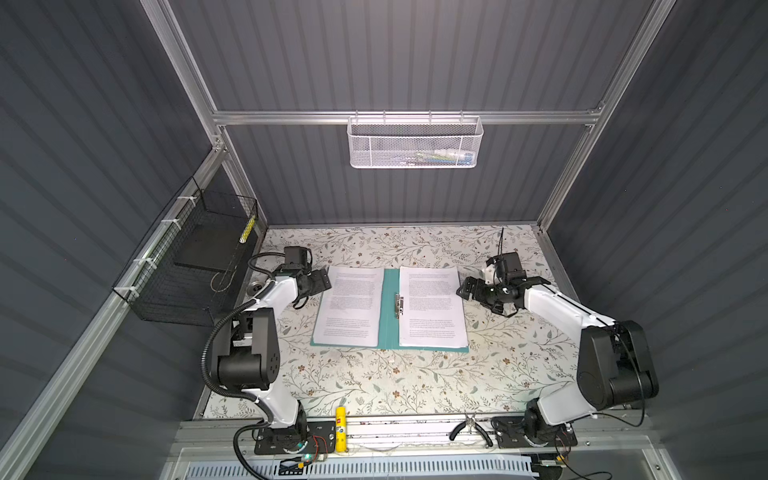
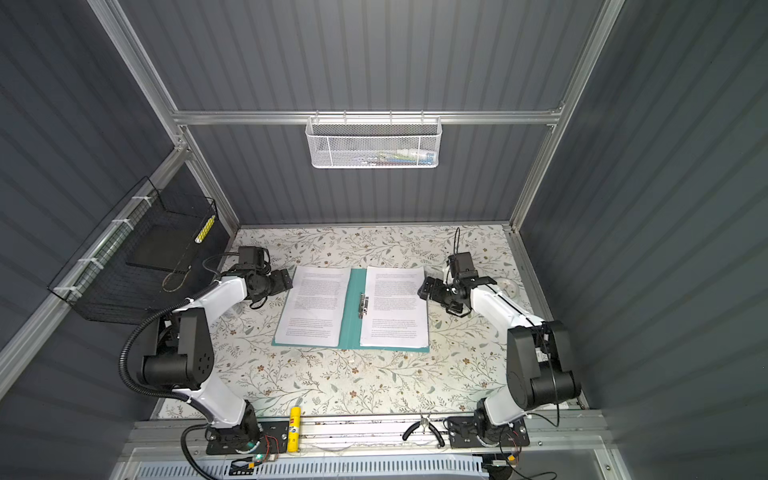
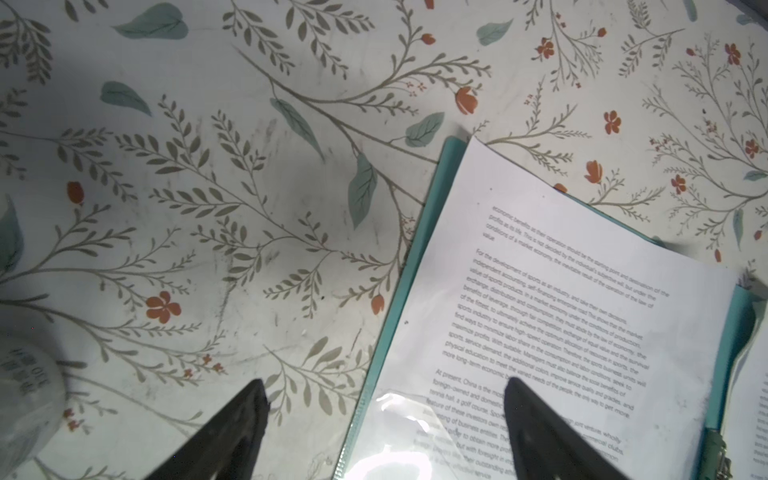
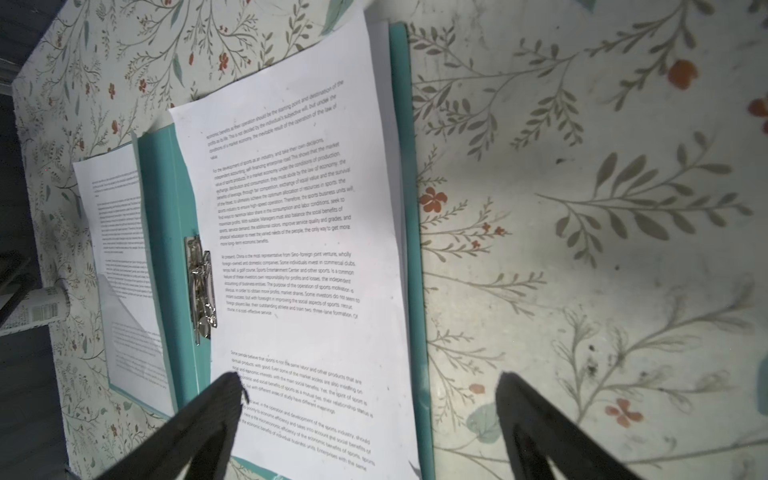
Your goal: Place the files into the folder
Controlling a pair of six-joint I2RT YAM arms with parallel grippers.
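The teal folder (image 1: 388, 309) (image 2: 351, 309) lies open flat at mid-table, its silver clip (image 1: 399, 305) (image 4: 201, 282) on the spine. The files, white printed sheets, lie on both halves: one stack on the left half (image 1: 351, 305) (image 3: 561, 291), another on the right half (image 1: 432, 307) (image 4: 299, 208). My left gripper (image 1: 323, 281) (image 2: 284, 280) (image 3: 386, 384) hovers open at the folder's far-left corner, one finger over the sheet and one over the table. My right gripper (image 1: 467, 286) (image 2: 428, 289) (image 4: 369, 377) is open astride the folder's right edge (image 4: 409, 208), holding nothing.
A black wire basket (image 1: 195, 266) holding a black slab (image 1: 208, 249) hangs on the left wall. A white mesh basket (image 1: 415, 143) hangs on the back wall. A yellow glue stick (image 1: 340, 428) and pliers (image 1: 471, 430) lie on the front rail.
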